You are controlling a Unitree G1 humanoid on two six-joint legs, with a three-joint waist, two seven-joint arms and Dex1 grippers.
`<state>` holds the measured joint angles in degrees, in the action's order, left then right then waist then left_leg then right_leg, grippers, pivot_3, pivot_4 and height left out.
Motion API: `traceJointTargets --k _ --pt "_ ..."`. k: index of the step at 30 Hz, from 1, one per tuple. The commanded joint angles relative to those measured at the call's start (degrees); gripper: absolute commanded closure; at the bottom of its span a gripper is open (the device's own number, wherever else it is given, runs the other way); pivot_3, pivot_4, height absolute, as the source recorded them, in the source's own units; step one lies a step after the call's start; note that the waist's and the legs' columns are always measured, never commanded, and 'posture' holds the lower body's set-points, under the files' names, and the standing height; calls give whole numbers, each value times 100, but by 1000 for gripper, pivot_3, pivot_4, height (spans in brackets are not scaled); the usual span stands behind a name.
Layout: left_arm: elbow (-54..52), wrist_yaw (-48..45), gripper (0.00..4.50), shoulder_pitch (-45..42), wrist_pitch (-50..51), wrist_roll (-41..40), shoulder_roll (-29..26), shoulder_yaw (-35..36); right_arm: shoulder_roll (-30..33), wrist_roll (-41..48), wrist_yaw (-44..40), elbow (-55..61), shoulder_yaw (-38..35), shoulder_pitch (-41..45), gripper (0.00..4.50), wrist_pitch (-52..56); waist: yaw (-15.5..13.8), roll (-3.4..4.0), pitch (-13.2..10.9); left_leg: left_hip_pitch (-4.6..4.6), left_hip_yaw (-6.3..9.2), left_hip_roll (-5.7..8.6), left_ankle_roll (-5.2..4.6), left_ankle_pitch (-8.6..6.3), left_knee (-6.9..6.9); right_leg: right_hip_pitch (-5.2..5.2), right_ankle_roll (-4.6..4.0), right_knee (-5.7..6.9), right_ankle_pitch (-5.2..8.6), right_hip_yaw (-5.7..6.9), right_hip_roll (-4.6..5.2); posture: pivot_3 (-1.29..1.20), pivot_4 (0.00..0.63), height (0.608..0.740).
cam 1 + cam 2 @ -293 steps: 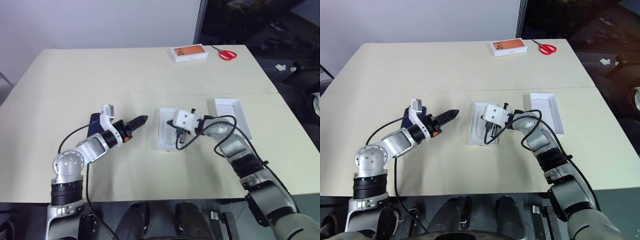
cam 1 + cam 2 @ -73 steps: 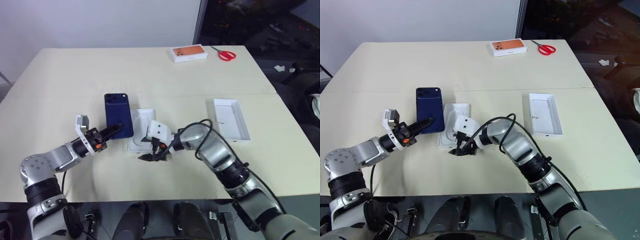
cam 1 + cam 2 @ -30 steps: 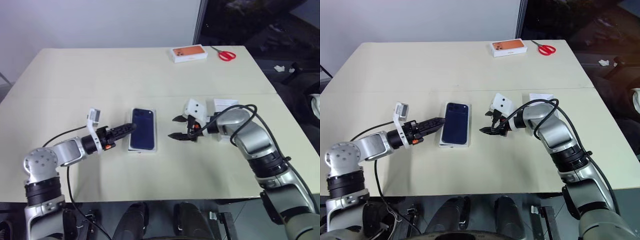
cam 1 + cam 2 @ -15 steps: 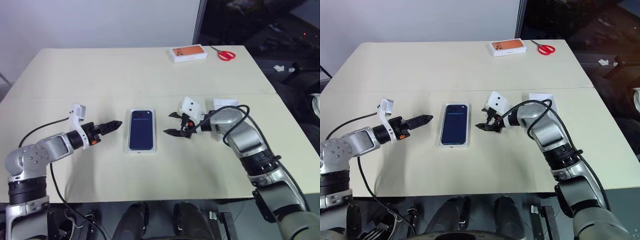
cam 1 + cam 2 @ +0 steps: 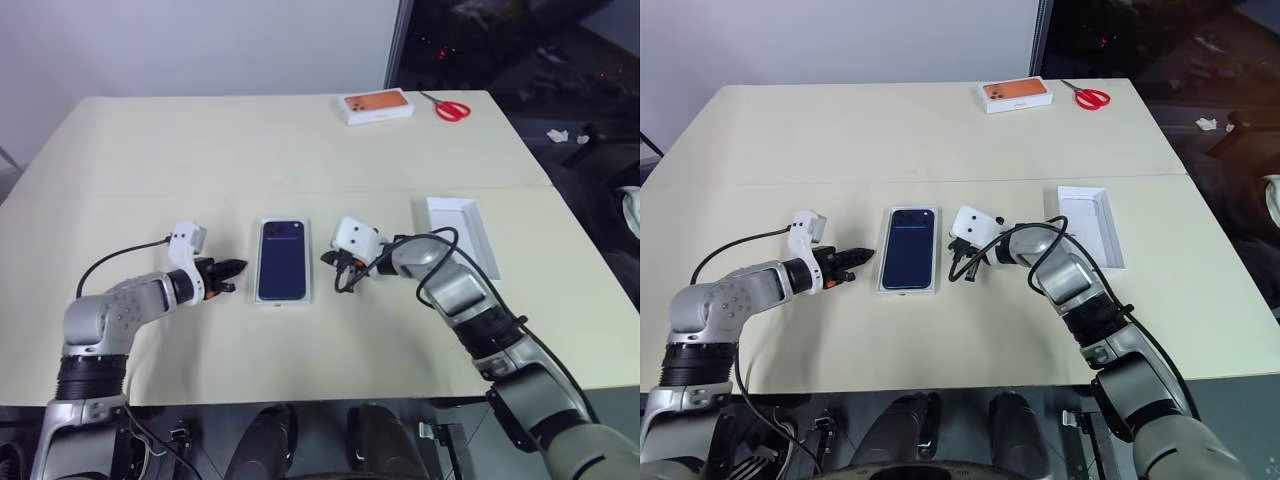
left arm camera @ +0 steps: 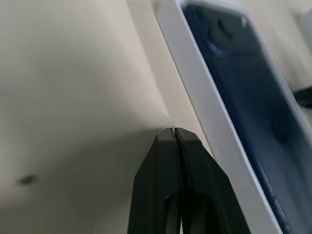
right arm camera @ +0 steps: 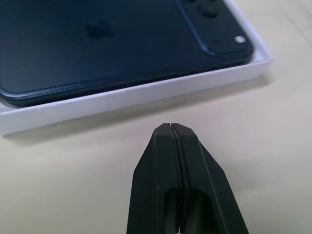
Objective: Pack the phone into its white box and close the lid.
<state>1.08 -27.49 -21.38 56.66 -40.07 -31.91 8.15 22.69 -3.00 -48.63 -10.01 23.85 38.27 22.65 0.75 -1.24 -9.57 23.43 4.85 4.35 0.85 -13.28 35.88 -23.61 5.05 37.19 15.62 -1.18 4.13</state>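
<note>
The phone point(image 5: 282, 259) is now seated back-up in the white box point(image 5: 308, 262) at the centre of the frame, whereas seconds earlier it was lying on the table point(image 5: 250, 150) beside the base. Both grippers have been drawn in and pinched fully together since half a second ago: the left gripper point(image 5: 236, 267) is held just left of the box, the right gripper point(image 5: 331, 259) just right of it, and nothing is gripped by either. Packing is therefore judged done, and the lid point(image 5: 462, 233), open side up at right of centre, remains to be fetched. In the wrist views the thin white wall of the box and the phone's camera cluster are shown close up, and each closed fingertip is seen just short of that wall, a gap the head views leave unclear.
</note>
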Motion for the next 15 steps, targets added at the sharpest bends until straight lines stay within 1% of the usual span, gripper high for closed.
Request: traceJointTargets --k 1,4,8,15 --pt "-1 -118 4420 -97 51 218 134 -373 -67 -98 27 125 4 50 4500 -134 -18 0 0 -1 0 0 0 0 1 2 0 0 0 1 0 0 150 740" --pt "105 -189 4420 -290 81 321 379 -572 -16 -10 -98 226 -90 4 4500 -51 -45 1 1 -1 5 7 0 0 8 10 0 -1 0 7 3 0 150 740" --pt "229 -278 4420 -507 72 510 746 -873 244 -92 -183 222 -145 -74 4500 -102 -125 3 2 -1 5 15 -2 -1 14 15 0 -2 0 10 9 0 150 740" --pt "423 -350 4420 -795 46 678 1500 -1154 1056 -187 -358 152 -398 -417 4500 -330 -198 6 4 -2 15 48 -10 -4 25 31 1 -5 0 21 41 0 150 740"
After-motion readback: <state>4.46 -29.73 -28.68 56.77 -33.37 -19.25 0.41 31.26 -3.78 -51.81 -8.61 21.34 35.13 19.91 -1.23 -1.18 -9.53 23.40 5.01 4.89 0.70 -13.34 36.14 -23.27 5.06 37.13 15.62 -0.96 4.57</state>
